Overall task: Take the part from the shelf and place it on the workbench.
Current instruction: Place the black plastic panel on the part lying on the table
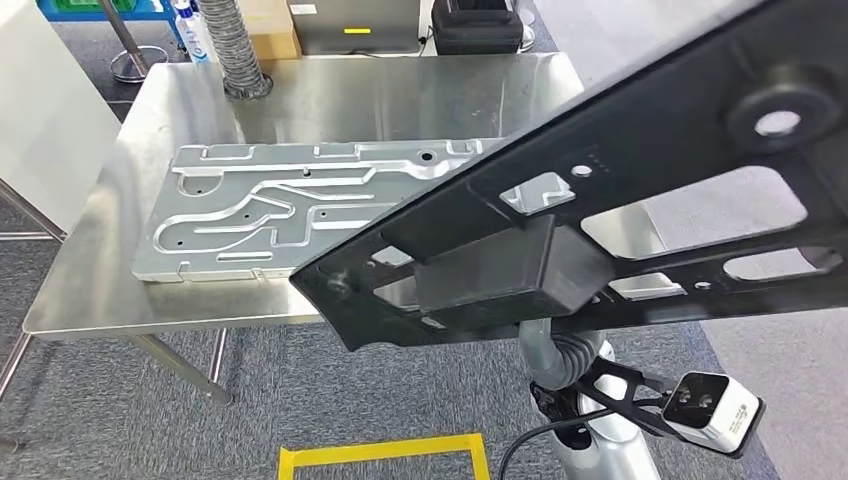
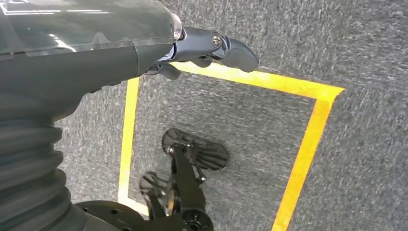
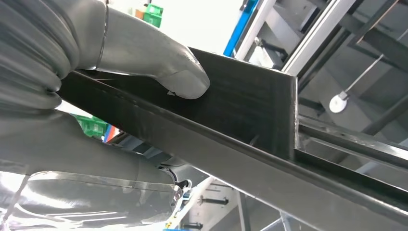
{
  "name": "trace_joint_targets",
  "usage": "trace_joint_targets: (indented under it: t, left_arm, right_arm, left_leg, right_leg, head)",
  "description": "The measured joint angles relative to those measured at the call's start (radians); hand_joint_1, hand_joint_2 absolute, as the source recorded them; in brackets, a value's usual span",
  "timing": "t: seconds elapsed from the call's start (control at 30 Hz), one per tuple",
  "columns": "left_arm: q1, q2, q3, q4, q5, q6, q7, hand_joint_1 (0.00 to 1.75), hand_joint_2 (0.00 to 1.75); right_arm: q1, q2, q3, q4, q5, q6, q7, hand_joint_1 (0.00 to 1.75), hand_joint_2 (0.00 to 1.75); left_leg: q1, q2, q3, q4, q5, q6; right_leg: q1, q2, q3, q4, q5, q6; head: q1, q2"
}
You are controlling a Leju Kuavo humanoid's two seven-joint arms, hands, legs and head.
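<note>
One steel workbench [image 1: 95, 290] fills the upper left and centre of the head view, standing on grey carpet. One black part [image 1: 690, 150], a long flat frame pierced with cut-outs and round holes, crosses the frame from the upper right corner down to the lower centre, raised above the bench's right side and tilted; it covers the right end of the plate beneath it. One silver stamped plate [image 1: 270, 215] lies flat on the bench, left of centre. One yellow tape rectangle [image 1: 385, 452] marks the floor at the bottom centre.

The right hand [image 3: 120, 110] clamps the black part's edge: in the right wrist view its grey thumb [image 3: 178, 77] presses on one face, while the rest of the hand lies against the opposite face. The left hand [image 2: 202, 48] hangs over the carpet and tape; its dark fingers [image 2: 235, 50] are extended, holding nothing.

One blue-capped bottle [image 1: 192, 30] stands in the upper left of the head view, beyond the bench.
</note>
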Motion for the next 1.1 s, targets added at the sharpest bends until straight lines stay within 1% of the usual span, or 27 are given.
trace_joint_targets:
  t: [0.03,0.07,0.13,0.17,0.2,0.23,0.3,0.33,0.37,0.4,0.47,0.5,0.53,0.57,0.63,0.67,0.7,0.73,0.77,0.83,0.87,0.9,0.97,1.0,1.03,1.07,1.1]
  left_arm:
    - [0.0,0.0,0.001,0.0,-0.001,0.0,0.001,0.0,1.75]
    - [0.0,0.0,0.001,0.0,-0.001,0.001,0.002,0.0,1.75]
    - [0.0,-0.001,0.003,0.0,-0.001,0.002,0.002,0.0,1.75]
    - [-0.002,-0.002,0.005,0.0,-0.001,0.003,0.002,0.0,1.75]
    - [-0.003,-0.003,0.007,0.0,-0.001,0.004,0.001,0.0,1.75]
    - [-0.004,-0.003,0.01,0.0,-0.001,0.005,-0.001,0.0,1.75]
    - [-0.005,-0.002,0.016,-0.001,-0.002,0.005,-0.004,0.0,1.75]
    - [-0.005,-0.002,0.019,-0.001,-0.003,0.004,-0.006,0.0,1.75]
    - [-0.006,-0.001,0.022,-0.001,-0.005,0.002,-0.008,0.0,1.75]
    - [-0.007,-0.002,0.024,-0.001,-0.006,0.0,-0.009,0.0,1.75]
    - [-0.007,-0.002,0.032,-0.001,-0.01,-0.001,-0.012,0.0,1.75]
    - [-0.006,-0.002,0.036,-0.001,-0.011,-0.001,-0.014,0.0,1.75]
    - [-0.005,-0.002,0.041,-0.001,-0.013,-0.001,-0.017,0.0,1.75]
    - [-0.004,-0.002,0.045,-0.001,-0.015,-0.001,-0.019,0.0,1.75]
    - [-0.002,-0.001,0.051,-0.001,-0.024,-0.001,-0.024,0.0,1.75]
    - [-0.002,-0.001,0.054,-0.001,-0.03,-0.001,-0.027,0.0,1.75]
    - [-0.001,-0.001,0.057,-0.001,-0.037,-0.001,-0.03,0.0,1.75]
    - [-0.001,-0.001,0.06,-0.001,-0.044,-0.002,-0.033,0.0,1.75]
    - [-0.002,-0.001,0.062,-0.001,-0.052,-0.003,-0.035,0.0,1.75]
    - [-0.006,-0.002,0.065,-0.001,-0.067,-0.005,-0.039,0.0,1.75]
    - [-0.01,-0.002,0.066,-0.001,-0.074,-0.007,-0.041,0.0,1.75]
    - [-0.014,-0.002,0.066,-0.001,-0.079,-0.008,-0.042,0.0,1.75]
    - [-0.019,-0.002,0.067,-0.001,-0.088,-0.011,-0.045,0.0,1.75]
    - [-0.021,-0.002,0.067,-0.001,-0.092,-0.013,-0.047,0.0,1.75]
    - [-0.021,-0.002,0.067,-0.001,-0.096,-0.015,-0.049,0.0,1.75]
    - [-0.022,-0.002,0.068,-0.001,-0.1,-0.017,-0.051,0.0,1.75]
    - [-0.023,-0.003,0.068,-0.001,-0.103,-0.02,-0.055,0.0,1.75]
  right_arm:
    - [0.0,0.0,-0.003,0.0,0.0,0.002,0.0,1.75,1.75]
    - [0.0,0.0,-0.007,0.0,-0.001,0.004,0.0,1.75,1.75]
    - [0.0,0.0,-0.012,0.0,-0.002,0.01,0.0,1.75,1.75]
    - [0.0,0.0,-0.015,0.001,-0.002,0.012,0.0,1.75,1.75]
    - [0.0,0.0,-0.018,0.001,-0.002,0.012,0.0,1.75,1.75]
    - [-0.001,0.001,-0.02,0.002,-0.001,0.01,0.0,1.75,1.75]
    - [-0.005,0.002,-0.025,0.002,0.004,-0.007,0.0,1.75,1.75]
    - [-0.008,0.002,-0.03,0.004,0.008,-0.021,0.0,1.75,1.75]
    - [-0.012,0.002,-0.036,0.007,0.013,-0.037,0.0,1.75,1.75]
    - [-0.019,0.002,-0.044,0.015,0.017,-0.053,0.0,1.75,1.75]
    - [-0.045,-0.002,-0.072,0.052,0.032,-0.098,0.0,1.75,1.75]
    - [-0.07,-0.008,-0.093,0.089,0.054,-0.141,0.0,1.75,1.75]
    - [-0.103,-0.018,-0.117,0.137,0.094,-0.202,0.001,1.75,1.75]
    - [-0.144,-0.031,-0.14,0.194,0.153,-0.28,0.005,1.75,1.75]
    - [-0.238,-0.058,-0.174,0.317,0.324,-0.466,0.039,1.75,1.75]
    - [-0.29,-0.07,-0.181,0.378,0.438,-0.561,0.078,1.75,1.75]
    - [-0.341,-0.08,-0.181,0.434,0.563,-0.643,0.133,1.75,1.75]
    - [-0.394,-0.089,-0.173,0.489,0.7,-0.706,0.203,1.75,1.75]
    - [-0.447,-0.095,-0.157,0.541,0.837,-0.742,0.279,1.75,1.75]
    - [-0.546,-0.101,-0.105,0.631,1.073,-0.748,0.42,1.75,1.75]
    - [-0.595,-0.099,-0.072,0.674,1.168,-0.732,0.475,1.75,1.75]
    - [-0.638,-0.094,-0.038,0.715,1.243,-0.712,0.517,1.75,1.75]
    - [-0.707,-0.074,0.034,0.796,1.351,-0.662,0.562,1.75,1.75]
    - [-0.729,-0.059,0.07,0.834,1.384,-0.635,0.568,1.75,1.75]
    - [-0.746,-0.041,0.108,0.874,1.41,-0.607,0.565,1.75,1.75]
    - [-0.761,-0.02,0.146,0.913,1.425,-0.583,0.557,1.75,1.75]
    - [-0.773,0.001,0.183,0.952,1.43,-0.562,0.543,1.75,1.75]
  left_leg:
    - [0.0,-0.001,0.016,0.0,-0.012,-0.001]
    - [-0.001,-0.001,0.034,0.0,-0.025,-0.002]
    - [-0.003,-0.003,0.061,0.0,-0.049,-0.006]
    - [-0.004,-0.004,0.069,-0.001,-0.061,-0.01]
    - [-0.005,-0.005,0.076,-0.004,-0.068,-0.016]
    - [-0.006,-0.006,0.083,-0.002,-0.07,-0.022]
    - [-0.006,-0.005,0.092,0.008,-0.066,-0.031]
    - [-0.006,-0.003,0.084,0.035,-0.067,-0.035]
    - [-0.004,-0.002,0.065,0.076,-0.077,-0.038]
    - [-0.002,0.0,0.032,0.132,-0.096,-0.042]
    - [0.001,0.0,-0.047,0.239,-0.153,-0.05]
    - [0.003,0.0,-0.078,0.264,-0.169,-0.053]
    - [0.005,0.0,-0.096,0.259,-0.162,-0.056]
    - [0.006,0.001,-0.1,0.22,-0.128,-0.059]
    - [0.01,0.004,-0.089,0.097,-0.013,-0.062]
    - [0.009,0.006,-0.086,0.051,0.029,-0.058]
    - [0.007,0.008,-0.087,0.026,0.056,-0.052]
    - [0.004,0.009,-0.093,0.022,0.062,-0.044]
    - [0.001,0.009,-0.094,0.021,0.063,-0.035]
    - [0.003,0.008,-0.091,0.017,0.067,-0.025]
    - [0.005,0.008,-0.087,0.013,0.065,-0.021]
    - [0.006,0.008,-0.082,0.011,0.064,-0.016]
    - [0.006,0.007,-0.076,0.01,0.057,-0.011]
    - [0.006,0.006,-0.072,0.01,0.054,-0.011]
    - [0.006,0.005,-0.066,0.01,0.049,-0.012]
    - [0.006,0.005,-0.059,0.011,0.044,-0.014]
    - [0.006,0.004,-0.052,0.012,0.039,-0.017]
  right_leg:
    - [0.0,0.0,-0.013,-0.019,0.008,-0.002]
    - [0.002,-0.001,-0.012,-0.067,0.041,-0.006]
    - [0.01,-0.002,0.006,-0.194,0.16,-0.023]
    - [0.015,-0.001,0.012,-0.241,0.207,-0.031]
    - [0.019,-0.001,0.016,-0.267,0.236,-0.039]
    - [0.02,0.0,0.018,-0.277,0.241,-0.044]
    - [0.017,0.002,0.041,-0.29,0.233,-0.053]
    - [0.014,0.002,0.056,-0.297,0.227,-0.058]
    - [0.012,0.002,0.072,-0.302,0.22,-0.062]
    - [0.01,0.0,0.084,-0.305,0.212,-0.065]
    - [0.009,0.0,0.103,-0.306,0.196,-0.067]
    - [0.008,0.002,0.114,-0.305,0.188,-0.065]
    - [0.007,0.004,0.126,-0.305,0.178,-0.063]
    - [0.004,0.005,0.138,-0.304,0.169,-0.06]
    - [0.002,0.007,0.16,-0.299,0.149,-0.05]
    - [0.002,0.008,0.162,-0.295,0.142,-0.045]
    - [0.003,0.009,0.16,-0.292,0.137,-0.039]
    - [0.003,0.01,0.156,-0.289,0.135,-0.034]
    - [0.003,0.012,0.15,-0.289,0.134,-0.029]
    - [0.0,0.007,0.144,-0.275,0.119,-0.018]
    - [-0.001,0.003,0.128,-0.243,0.102,-0.014]
    - [-0.003,0.0,0.101,-0.19,0.079,-0.011]
    - [-0.005,-0.003,0.019,-0.046,0.034,-0.006]
    - [-0.006,-0.003,-0.014,0.003,0.029,-0.005]
    - [-0.007,-0.003,-0.031,0.015,0.046,-0.006]
    - [-0.007,-0.003,-0.028,-0.017,0.083,-0.008]
    - [-0.007,-0.004,-0.008,-0.081,0.132,-0.011]
  head:
    - [0.0,0.0]
    - [0.0,0.0]
    - [0.0,0.0]
    - [0.0,0.0]
    - [0.0,0.0]
    - [0.0,0.0]
    - [0.0,0.0]
    - [0.0,0.0]
    - [0.0,0.0]
    - [0.0,0.0]
    - [0.0,0.0]
    - [0.0,0.0]
    - [0.0,0.0]
    - [0.0,0.0]
    - [0.0,0.0]
    - [0.0,0.0]
    - [0.0,0.0]
    - [0.0,0.0]
    - [0.0,0.0]
    - [0.0,0.0]
    - [0.0,0.0]
    - [0.0,0.0]
    - [0.0,0.0]
    - [0.0,0.0]
    - [0.0,0.0]
    - [0.0,0.0]
    - [0.0,0.0]
